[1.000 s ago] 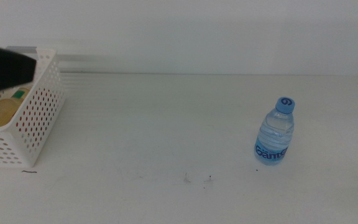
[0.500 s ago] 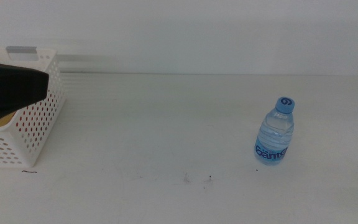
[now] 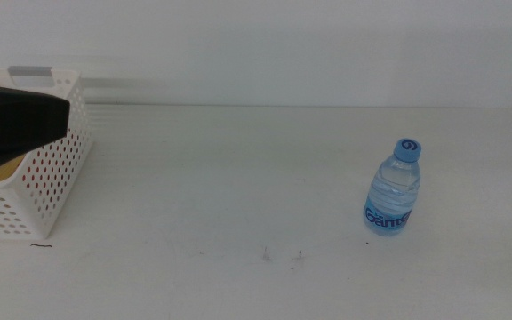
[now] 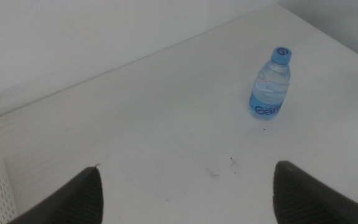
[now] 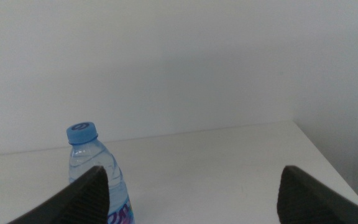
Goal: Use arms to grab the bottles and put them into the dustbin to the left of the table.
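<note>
A small clear water bottle [image 3: 393,189] with a blue cap stands upright on the white table [image 3: 238,178] at the right. It also shows in the left wrist view [image 4: 270,84] and the right wrist view [image 5: 98,175]. The white perforated dustbin [image 3: 47,173] sits at the table's left edge, with something yellow [image 3: 3,167] inside. My left gripper [image 3: 12,124] hangs above the dustbin, open and empty in its wrist view [image 4: 185,193]. My right gripper [image 5: 191,193] is open and empty, out of the middle view, with the water bottle in front of it.
A few small dark specks [image 3: 283,256] mark the table near its front middle. A white wall [image 3: 283,44] runs behind the table. The table's right edge lies just beyond the bottle.
My left gripper has moved a little to the right over the dustbin and now covers more of its inside. The water bottle has not moved.
</note>
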You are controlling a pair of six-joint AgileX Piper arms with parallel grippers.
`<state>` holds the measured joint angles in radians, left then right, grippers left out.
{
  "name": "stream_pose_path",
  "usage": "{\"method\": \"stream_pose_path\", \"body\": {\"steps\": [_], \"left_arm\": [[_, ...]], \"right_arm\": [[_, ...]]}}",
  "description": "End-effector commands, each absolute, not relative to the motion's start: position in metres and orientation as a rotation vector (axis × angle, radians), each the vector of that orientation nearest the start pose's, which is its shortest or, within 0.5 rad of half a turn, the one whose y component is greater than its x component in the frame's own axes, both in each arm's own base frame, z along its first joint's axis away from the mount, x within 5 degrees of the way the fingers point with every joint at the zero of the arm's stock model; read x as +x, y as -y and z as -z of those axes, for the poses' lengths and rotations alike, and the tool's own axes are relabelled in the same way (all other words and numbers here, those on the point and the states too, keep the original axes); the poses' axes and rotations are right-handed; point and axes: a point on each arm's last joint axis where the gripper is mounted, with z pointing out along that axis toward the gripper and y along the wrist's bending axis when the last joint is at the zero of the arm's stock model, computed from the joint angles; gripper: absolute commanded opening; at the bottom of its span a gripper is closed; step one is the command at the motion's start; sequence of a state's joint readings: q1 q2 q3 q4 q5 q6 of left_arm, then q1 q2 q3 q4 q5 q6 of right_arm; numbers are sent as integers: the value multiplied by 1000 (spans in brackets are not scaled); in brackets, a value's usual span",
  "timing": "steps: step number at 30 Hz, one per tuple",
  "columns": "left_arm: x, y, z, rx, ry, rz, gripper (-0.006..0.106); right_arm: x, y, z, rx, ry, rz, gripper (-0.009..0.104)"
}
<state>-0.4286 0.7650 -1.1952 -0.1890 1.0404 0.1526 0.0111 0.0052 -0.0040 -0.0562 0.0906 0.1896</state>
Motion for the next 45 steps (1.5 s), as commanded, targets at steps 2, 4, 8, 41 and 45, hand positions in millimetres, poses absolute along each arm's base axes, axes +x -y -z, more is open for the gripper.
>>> {"method": "stream_pose_path", "body": {"steps": [2, 4, 8, 41, 45], "left_arm": [[92, 58, -445, 602, -2003, 393, 94], [92, 58, -445, 602, -2003, 393, 94], [92, 58, -445, 602, -2003, 393, 94], [92, 58, -445, 600, -1997, 391, 94], [92, 59, -446, 599, -1997, 398, 94]], "right_arm": [[56, -1, -208, 65, -1538, -86, 92], [56, -2, -211, 26, -1510, -74, 92], [65, -5, -210, -51, -1554, -65, 92], [110, -39, -188, -398, -1747, -188, 92], [119, -45, -190, -416, -1680, -216, 92]]}}
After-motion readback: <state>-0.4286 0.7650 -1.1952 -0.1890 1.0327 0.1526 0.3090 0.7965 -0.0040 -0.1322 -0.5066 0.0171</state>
